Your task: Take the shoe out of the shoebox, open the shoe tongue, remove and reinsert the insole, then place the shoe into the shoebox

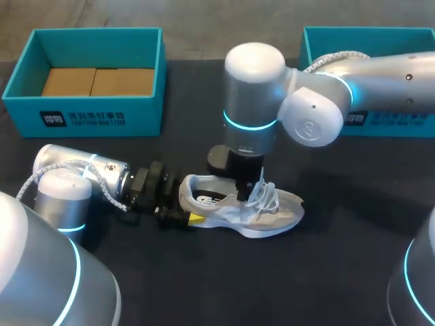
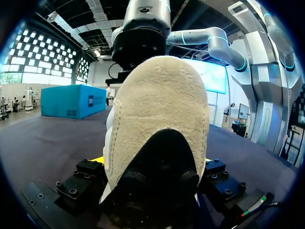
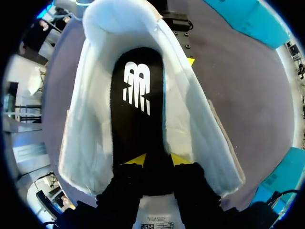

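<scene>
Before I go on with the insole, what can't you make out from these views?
Head view: the right arm covers most of the right shoebox, so its inside is hidden.
Left wrist view: the heel of the shoe fills the middle of the picture and hides what is straight ahead of it.
Right wrist view: the right gripper blocks the front end of the insole and the toe.

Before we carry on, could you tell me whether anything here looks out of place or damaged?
Nothing stands out: the shoe stands upright on its sole, heel held in the left claw, its insole lying inside.
</scene>
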Robot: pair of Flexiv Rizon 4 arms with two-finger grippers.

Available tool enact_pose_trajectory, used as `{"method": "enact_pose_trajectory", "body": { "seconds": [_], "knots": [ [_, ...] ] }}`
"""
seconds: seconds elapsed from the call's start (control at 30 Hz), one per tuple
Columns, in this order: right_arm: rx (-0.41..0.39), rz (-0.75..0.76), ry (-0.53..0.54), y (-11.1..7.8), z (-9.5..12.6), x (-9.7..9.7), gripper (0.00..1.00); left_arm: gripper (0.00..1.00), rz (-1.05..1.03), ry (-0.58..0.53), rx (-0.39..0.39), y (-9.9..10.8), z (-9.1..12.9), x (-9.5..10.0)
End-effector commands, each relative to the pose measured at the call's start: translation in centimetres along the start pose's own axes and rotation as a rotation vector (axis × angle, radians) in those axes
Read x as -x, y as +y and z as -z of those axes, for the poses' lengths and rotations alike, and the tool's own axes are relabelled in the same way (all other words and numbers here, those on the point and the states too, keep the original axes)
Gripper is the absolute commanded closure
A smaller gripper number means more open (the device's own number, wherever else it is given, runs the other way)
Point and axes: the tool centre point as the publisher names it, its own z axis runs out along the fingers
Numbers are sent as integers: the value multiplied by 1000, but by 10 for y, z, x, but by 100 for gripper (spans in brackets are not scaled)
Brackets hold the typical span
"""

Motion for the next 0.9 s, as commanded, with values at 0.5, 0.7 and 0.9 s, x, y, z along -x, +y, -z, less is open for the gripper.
{"method": "enact_pose_trajectory", "body": {
  "seconds": [0.5,0.7,0.9],
  "knots": [
    [26,-42,113,3,-30,-21,77,100,-1,-2,0,1,1,0],
    [22,-57,122,4,-31,-30,82,100,-1,-2,0,1,1,0],
    [39,-55,101,10,-29,-32,100,100,-1,-2,0,1,1,0]
  ]
}}
